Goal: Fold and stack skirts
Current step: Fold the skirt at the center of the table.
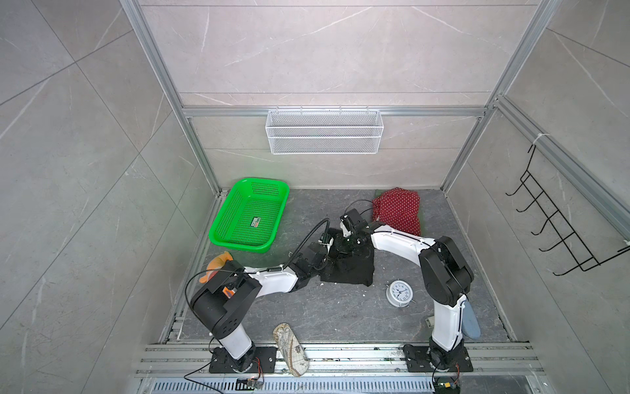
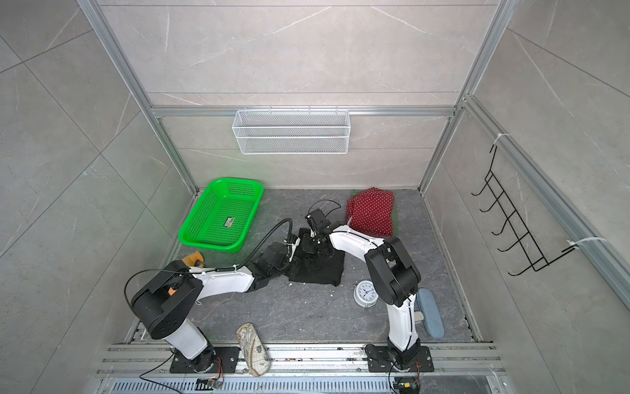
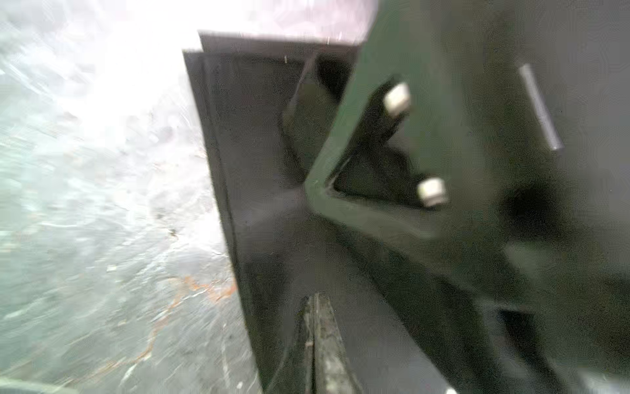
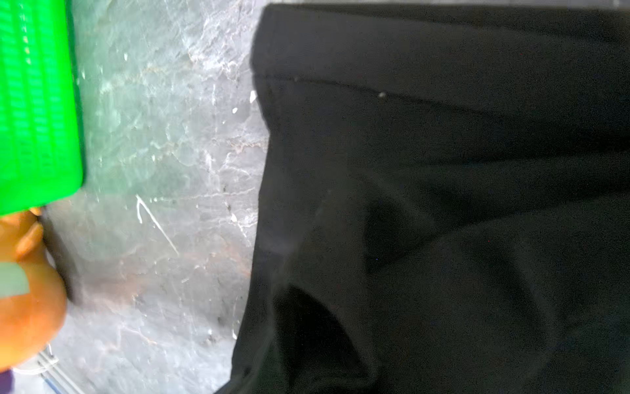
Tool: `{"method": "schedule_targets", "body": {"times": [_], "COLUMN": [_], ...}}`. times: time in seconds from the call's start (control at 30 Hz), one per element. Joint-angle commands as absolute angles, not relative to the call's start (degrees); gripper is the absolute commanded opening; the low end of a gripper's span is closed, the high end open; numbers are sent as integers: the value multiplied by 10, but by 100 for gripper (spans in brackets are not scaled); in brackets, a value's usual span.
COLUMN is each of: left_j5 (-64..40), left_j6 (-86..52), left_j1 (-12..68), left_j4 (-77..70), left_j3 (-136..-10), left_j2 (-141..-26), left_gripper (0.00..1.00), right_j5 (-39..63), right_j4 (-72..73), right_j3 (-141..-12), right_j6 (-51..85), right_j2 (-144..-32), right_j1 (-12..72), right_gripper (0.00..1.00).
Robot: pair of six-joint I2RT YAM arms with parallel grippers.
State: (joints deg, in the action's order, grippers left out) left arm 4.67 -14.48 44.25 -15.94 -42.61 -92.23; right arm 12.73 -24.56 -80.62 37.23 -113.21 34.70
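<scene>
1. The black skirt (image 1: pixel 351 269) lies rumpled on the desk (image 1: pixel 306 307), near the green basket (image 1: pixel 249 211), to the right of its front corner and apart from it.
2. The red polka-dot skirt (image 1: pixel 397 209) lies well to the right of the basket, level with it at the back of the desk. It rests on the dark green skirt (image 2: pixel 395 213), of which only a thin edge shows.
3. The left gripper (image 3: pixel 315 307) sits over the edge of the black skirt that faces the basket. Its fingers are pressed together. The blurred left wrist view does not show whether cloth is pinched between them.
4. The right gripper (image 3: pixel 414 145) is over the back part of the black skirt, on the side away from the basket. Its 2 dark fingers (image 3: pixel 397 97) stand slightly apart; what is between them cannot be seen.
5. The right wrist view shows black cloth, bare desk, the basket wall and an orange object.
</scene>
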Motion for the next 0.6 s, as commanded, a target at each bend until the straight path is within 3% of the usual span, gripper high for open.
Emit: {"method": "schedule_targets", "body": {"times": [0.0, 0.13, 0.27, 0.57], "left_j5": [72, 86, 94, 52], "left_j6": [-121, -118, -116, -112], "left_j1": [443, 442, 442, 449], "left_j4": [-145, -130, -126, -127], "left_j3": [-417, -410, -405, -419], "left_j2": [-874, -843, -820, -813], "left_gripper": [0, 0, 0, 0], "right_j5": [138, 143, 132, 62], "right_j4": [-247, -251, -259, -314], "right_j3": [-826, -824, -826, -800], "right_j6": [355, 334, 316, 274], "right_j2": [-1132, -1103, -1062, -977], "right_j1": [351, 351, 350, 327], "right_gripper": [36, 52, 62, 66]}}
